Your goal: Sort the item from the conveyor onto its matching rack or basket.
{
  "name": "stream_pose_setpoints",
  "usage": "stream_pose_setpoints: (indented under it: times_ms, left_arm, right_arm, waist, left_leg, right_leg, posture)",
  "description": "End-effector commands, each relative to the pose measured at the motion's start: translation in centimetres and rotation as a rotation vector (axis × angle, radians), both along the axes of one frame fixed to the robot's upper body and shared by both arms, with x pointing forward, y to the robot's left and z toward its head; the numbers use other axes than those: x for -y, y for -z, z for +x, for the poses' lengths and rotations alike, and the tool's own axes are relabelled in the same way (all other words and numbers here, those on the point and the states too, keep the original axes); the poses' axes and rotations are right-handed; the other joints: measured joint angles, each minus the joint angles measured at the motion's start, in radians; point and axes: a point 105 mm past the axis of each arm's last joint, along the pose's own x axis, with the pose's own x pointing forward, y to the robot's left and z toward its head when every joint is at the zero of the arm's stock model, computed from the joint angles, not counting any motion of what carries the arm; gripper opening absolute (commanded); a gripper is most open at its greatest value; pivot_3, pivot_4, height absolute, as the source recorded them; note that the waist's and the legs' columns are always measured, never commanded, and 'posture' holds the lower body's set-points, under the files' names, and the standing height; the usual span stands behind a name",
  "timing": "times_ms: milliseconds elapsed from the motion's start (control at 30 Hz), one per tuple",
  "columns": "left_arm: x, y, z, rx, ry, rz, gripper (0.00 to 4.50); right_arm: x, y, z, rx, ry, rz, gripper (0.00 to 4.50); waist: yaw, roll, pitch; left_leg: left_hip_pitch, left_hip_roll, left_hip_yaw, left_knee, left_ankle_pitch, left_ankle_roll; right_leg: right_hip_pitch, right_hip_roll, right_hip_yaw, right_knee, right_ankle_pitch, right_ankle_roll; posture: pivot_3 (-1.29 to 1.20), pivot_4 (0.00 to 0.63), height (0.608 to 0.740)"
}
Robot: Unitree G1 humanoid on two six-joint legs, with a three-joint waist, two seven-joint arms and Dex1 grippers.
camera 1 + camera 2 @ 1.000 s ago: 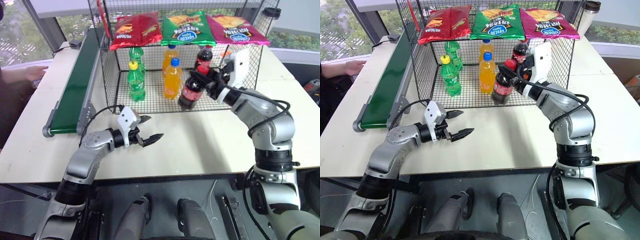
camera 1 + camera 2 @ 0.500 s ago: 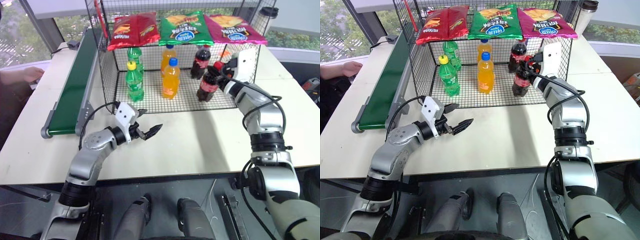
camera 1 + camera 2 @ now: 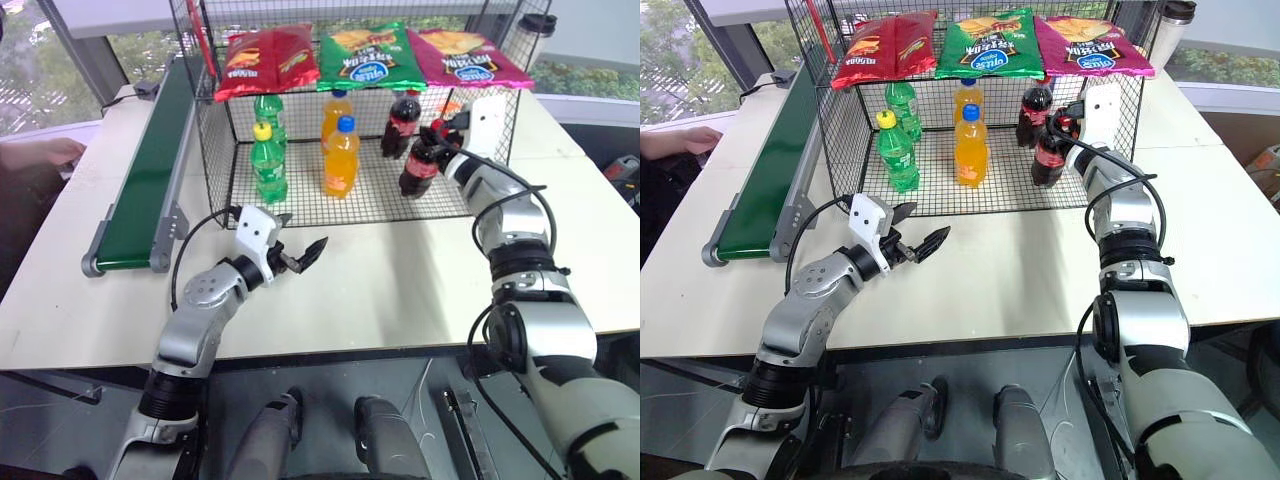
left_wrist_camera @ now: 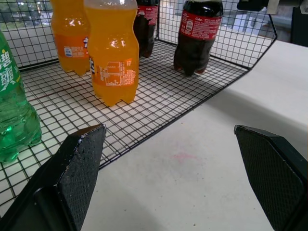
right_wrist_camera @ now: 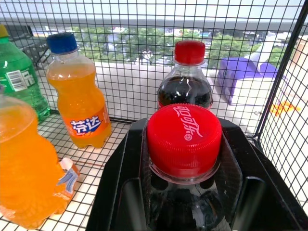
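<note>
1. R gripper [image 3: 436, 140] is clamped on the neck of the cola bottle [image 3: 417, 167], just under its red cap [image 5: 184, 138] — black fingers [image 5: 243, 192] hug both sides of the neck in the right wrist view.
2. Cola bottle stands upright inside the wire cage [image 3: 220, 150], at the front right part of the pale grid floor. Whether its base touches the floor or hangs just above, can't tell.
3. A second cola bottle [image 3: 402, 124] stands just behind it, toward the back of the cage.
4. Also in the cage: two orange soda bottles [image 3: 341, 158] mid-floor, one in front of the other; two green soda bottles [image 3: 270, 163] on the left side, same front/back arrangement.
5. Three chip bags lie on top of the cage — red bag [image 3: 268, 60] left, green bag [image 3: 374, 56] middle, pink bag [image 3: 466, 55] right.
6. L gripper [image 3: 303, 255] hovers over the white table [image 3: 400, 290], in front of the cage's open side; fingers [image 4: 79, 168] spread wide, nothing btw them. It points toward the cage.
7. Conveyor [image 3: 150, 175] runs along the left of the cage, dark green belt; no item on the visible part.
8. A person's hand [image 3: 50, 152] rests at the far left edge of the table, beside the conveyor.
</note>
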Motion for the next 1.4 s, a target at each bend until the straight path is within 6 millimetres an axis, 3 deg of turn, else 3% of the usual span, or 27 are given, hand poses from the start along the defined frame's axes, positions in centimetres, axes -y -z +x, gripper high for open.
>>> stream_pose_setpoints:
  times_ms: [33,67,267,300,567,800,967,1133,1400]
  left_arm:
    - [0.1,-0.9,-0.3,0.048,0.001,-0.006,4.44]
    - [0.1,-0.9,-0.3,0.048,0.000,-0.005,4.44]
    - [0.2,-0.8,-0.4,0.046,-0.004,-0.001,4.50]
    - [0.2,-0.8,-0.4,0.045,-0.005,0.000,4.50]
    - [0.2,-0.6,-0.5,0.040,-0.006,0.005,4.50]
    - [-0.1,-0.3,-0.4,0.034,-0.005,0.019,4.50]
    - [-0.8,0.4,-0.4,0.034,-0.012,0.048,4.50]
    - [-1.2,0.6,-0.7,0.054,-0.009,0.087,4.50]
    - [-2.3,1.4,-1.2,0.021,-0.025,0.098,4.50]
  right_arm:
    - [0.1,-3.5,-0.1,0.106,-0.011,-0.019,1.15]
    - [0.0,-3.5,-0.1,0.102,-0.018,-0.023,1.15]
    - [-0.1,-3.4,-0.2,0.096,-0.026,-0.043,4.17]
    - [-0.1,-3.4,-0.2,0.096,-0.027,-0.043,4.42]
    - [0.7,-3.8,-0.9,0.100,-0.018,-0.064,4.42]
    - [1.3,-3.3,-3.6,0.085,-0.042,-0.135,4.42]
    - [-0.5,0.1,-7.6,-0.032,-0.205,-0.103,4.42]
    - [-4.8,4.2,-12.1,-0.164,-0.441,-0.051,4.42]
    - [-8.6,9.0,-14.2,-0.298,-0.521,0.014,4.42]
  waist:
    - [0.000,0.000,0.000]
    - [0.000,0.000,0.000]
    - [0.000,0.000,0.000]
    - [0.000,0.000,0.000]
    - [0.002,0.000,0.000]
    - [0.004,0.001,0.000]
    - [0.004,0.001,-0.001]
    - [0.002,0.002,-0.001]
    - [0.003,0.002,-0.002]
  left_leg:
    - [0.000,0.000,0.000,0.000,0.000,0.000]
    - [0.000,0.000,0.000,0.000,0.000,0.000]
    - [0.000,0.000,0.000,0.000,0.000,0.000]
    - [0.000,0.000,0.000,0.000,0.000,0.000]
    - [0.000,0.000,0.000,0.000,0.000,0.000]
    - [0.000,0.000,0.000,0.000,0.000,0.000]
    - [0.000,0.000,0.000,0.000,0.000,0.000]
    - [0.001,0.001,0.000,0.001,-0.001,-0.001]
    - [0.001,0.001,0.000,0.001,-0.002,-0.003]
  right_leg:
    - [0.000,0.000,0.000,0.000,0.000,0.000]
    - [0.000,0.000,0.000,0.000,0.000,0.000]
    - [0.000,0.000,0.000,0.000,0.000,0.000]
    - [0.000,0.000,0.000,0.000,0.000,0.000]
    - [0.000,0.000,0.001,0.000,0.000,0.000]
    - [0.000,0.000,0.001,0.000,0.000,0.000]
    - [0.000,0.000,0.001,0.001,-0.001,-0.001]
    - [0.000,-0.001,0.001,0.001,-0.002,-0.003]
    - [0.001,-0.001,0.001,0.000,-0.002,-0.004]
  posture:
    - [0.00,0.150,0.738]
    - [0.00,0.150,0.738]
    - [0.00,0.150,0.738]
    - [0.00,0.150,0.738]
    - [0.00,0.150,0.738]
    - [0.00,0.150,0.738]
    - [0.00,0.150,0.738]
    - [0.00,0.150,0.738]
    - [0.00,0.150,0.738]
